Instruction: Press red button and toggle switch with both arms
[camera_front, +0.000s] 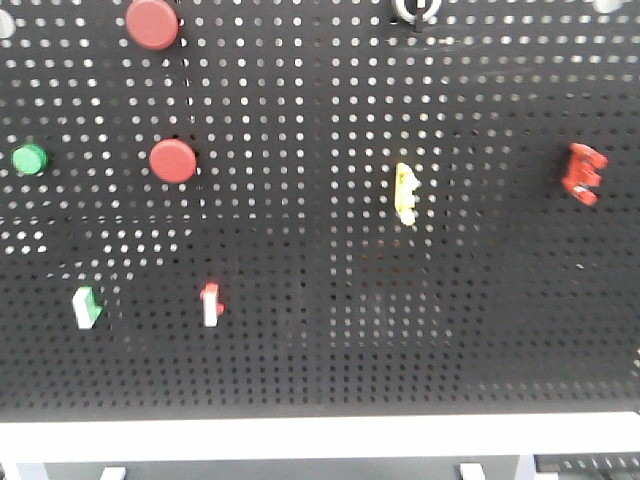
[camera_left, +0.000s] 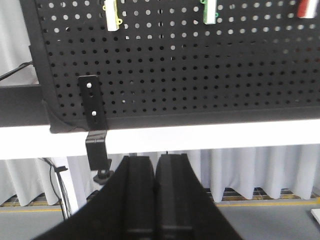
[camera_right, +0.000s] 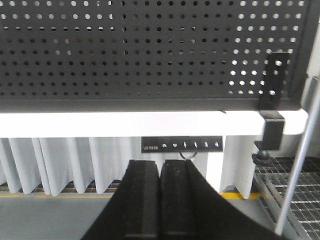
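White curtains (camera_left: 260, 175) back the scene. Nearest, the left pincer (camera_left: 156, 165) and right pincer (camera_right: 161, 167), both closed together, sit below the tabletop (camera_left: 210, 137). Beyond, on the pegboard (camera_front: 320, 340), a red button (camera_front: 172, 160) sits at ten o'clock and a red-topped switch (camera_front: 211, 304) at eight. The power strip (camera_right: 181, 145) label is too blurred to read.

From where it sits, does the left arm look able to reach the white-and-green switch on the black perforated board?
Probably yes: the left gripper, fingers shut, sits low, facing the black perforated board, and nothing shows between it and the white-and-green switch above. It must rise first.
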